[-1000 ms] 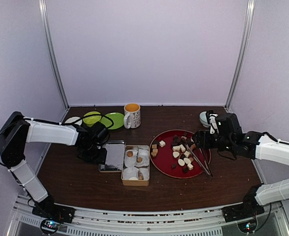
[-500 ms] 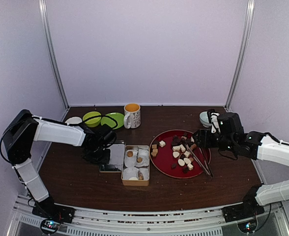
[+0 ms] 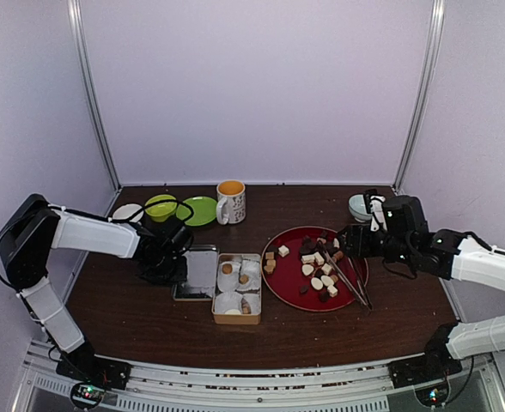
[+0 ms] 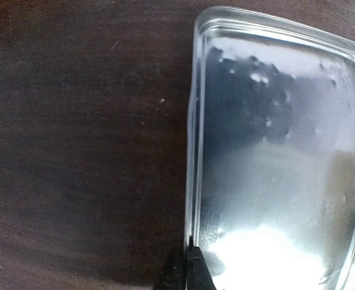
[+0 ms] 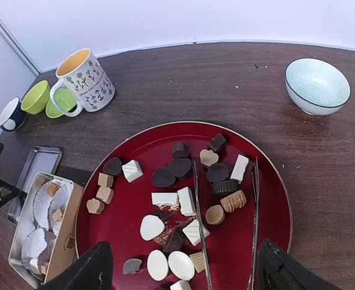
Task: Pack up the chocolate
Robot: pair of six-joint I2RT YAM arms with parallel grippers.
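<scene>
The chocolate, dark, tan and white pieces, lies scattered on a round red plate. A few tan pieces sit in white paper liners inside an open tin box. Left of the box lies its silver lid. My left gripper is shut on the lid's left rim. My right gripper hangs open above the plate's right edge, holding nothing.
Thin metal tongs rest on the plate's right side. A flowered mug, green dishes and a small dark-and-white cup stand at the back left. A pale blue bowl is behind the plate.
My left gripper has closed onto the lid's rim, and its arm has shifted slightly. The right arm and the chocolate have not moved.
</scene>
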